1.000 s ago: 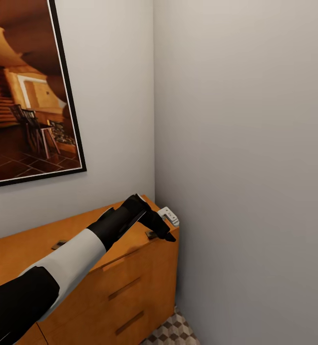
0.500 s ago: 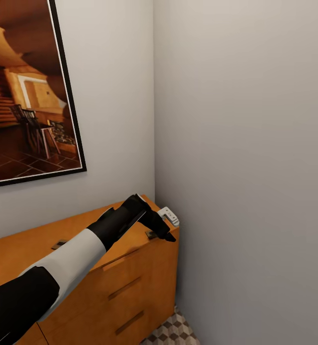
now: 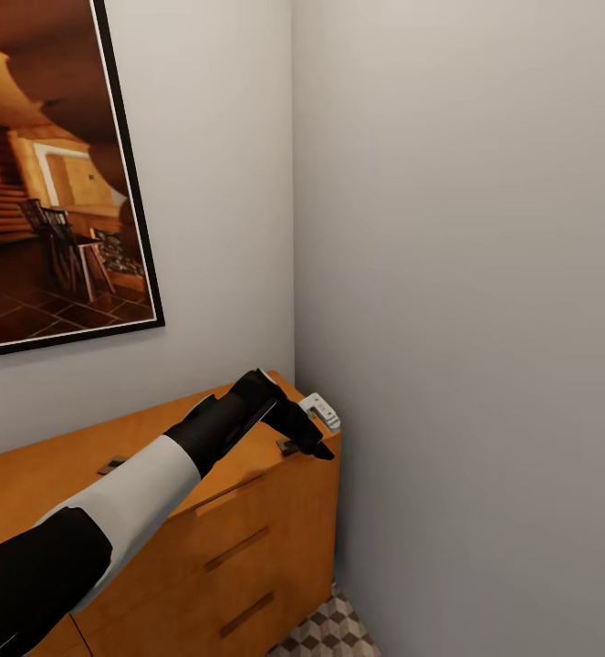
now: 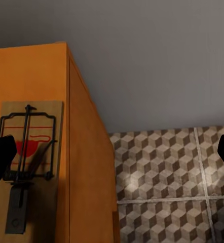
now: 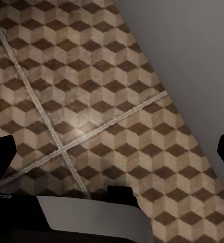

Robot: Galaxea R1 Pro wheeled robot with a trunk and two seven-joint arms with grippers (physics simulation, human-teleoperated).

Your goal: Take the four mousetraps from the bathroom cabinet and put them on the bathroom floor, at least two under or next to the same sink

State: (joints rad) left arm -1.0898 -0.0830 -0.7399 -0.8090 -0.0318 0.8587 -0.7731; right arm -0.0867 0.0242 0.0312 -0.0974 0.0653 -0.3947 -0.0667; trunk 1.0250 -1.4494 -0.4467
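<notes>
A mousetrap (image 4: 28, 152), a small wooden board with a dark wire frame and a red mark, lies flat on the top of the orange-brown cabinet (image 4: 36, 76) near its right end. My left gripper (image 4: 112, 157) hovers over that corner, open, one finger above the trap's side and the other out over the bathroom floor (image 4: 168, 167). In the head view the left gripper (image 3: 313, 447) sits just past this mousetrap (image 3: 288, 447). A second mousetrap (image 3: 112, 465) lies further left on the cabinet (image 3: 247, 511). My right gripper (image 5: 112, 152) hangs open over the cube-patterned floor (image 5: 91, 76). The bathroom sink is out of view.
A small white part of my left gripper shows at the cabinet's right corner against the grey wall (image 3: 466, 319). A large framed picture (image 3: 56, 173) hangs above the cabinet. A narrow strip of floor (image 3: 325, 634) shows between cabinet and wall.
</notes>
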